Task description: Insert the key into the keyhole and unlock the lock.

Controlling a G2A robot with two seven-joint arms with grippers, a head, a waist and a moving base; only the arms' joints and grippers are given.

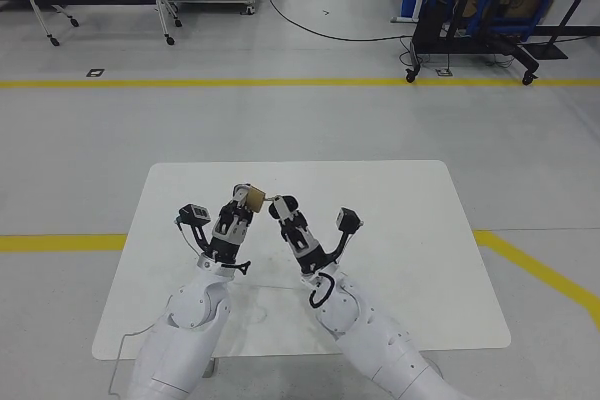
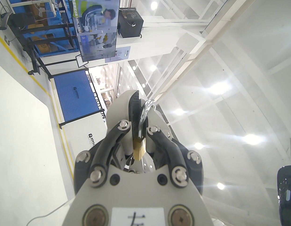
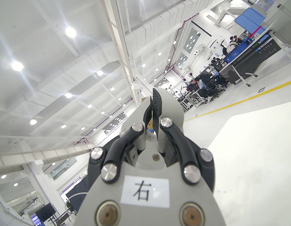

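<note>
1. Brass-gold on the lock [image 1: 254, 199] body, silver on its shackle [image 2: 149, 103].
2. Pale grey shells, black links and black ribbed pads [image 3: 156, 110] on the left gripper [image 2: 142, 109] and right gripper [image 3: 153, 99].
3. Plain white on the table [image 1: 400, 200].
4. Light grey floor [image 1: 280, 130] with yellow stripes [image 1: 280, 82].

A white table [image 1: 420, 200] stands across a yellow floor line [image 1: 50, 242].

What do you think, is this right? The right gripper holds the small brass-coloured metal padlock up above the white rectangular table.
Not quite. The left gripper, not the right one, is shut on the small brass-coloured metal padlock; the left wrist view shows this. The rest is correct: the padlock is held up above the white rectangular table.
</note>
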